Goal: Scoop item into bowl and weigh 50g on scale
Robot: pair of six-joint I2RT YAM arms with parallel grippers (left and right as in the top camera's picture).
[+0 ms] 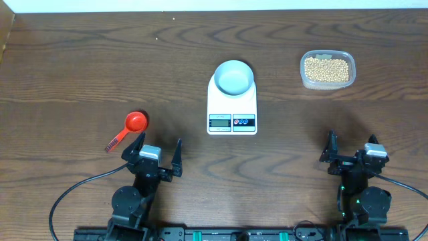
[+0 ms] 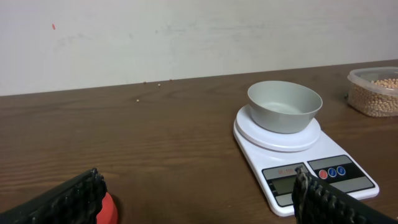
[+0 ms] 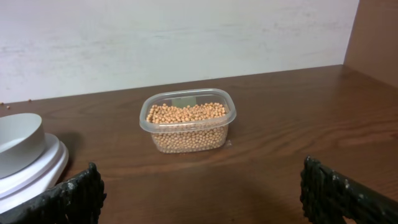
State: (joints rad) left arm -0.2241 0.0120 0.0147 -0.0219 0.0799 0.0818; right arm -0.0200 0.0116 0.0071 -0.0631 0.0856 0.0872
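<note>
Scoop (image 1: 136, 121), red, lies flat at the left of the bench (image 1: 80, 60), handle pointing down-left, just beside the left gripper (image 1: 158, 151). Left jaws released, wide apart, nothing between them.

Scale (image 1: 232, 107) at centre, display edge toward the arms; reading too small to tell. Bowl (image 1: 233, 77) sits on its platform and looks empty.

Clear tub (image 1: 327, 69) at upper right, well apart from the scale, holds the beans (image 1: 326, 69) nearly to the rim. Right gripper (image 1: 350, 151) below it, jaws released and empty.

Judgement: nothing started; first step is picking up the scoop.

Risks:
- Handle is thin and low on the bench; a shallow pinch could slip or twist it.
- Tub is light and unheld; pushing the scoop in could shove or tip it unless the right arm steadies it.
- Round beans roll; a tilted carry to the bowl would scatter them.
- Touching the bowl or platform would upset the reading.
- A full scoop near target could overshoot.
</note>
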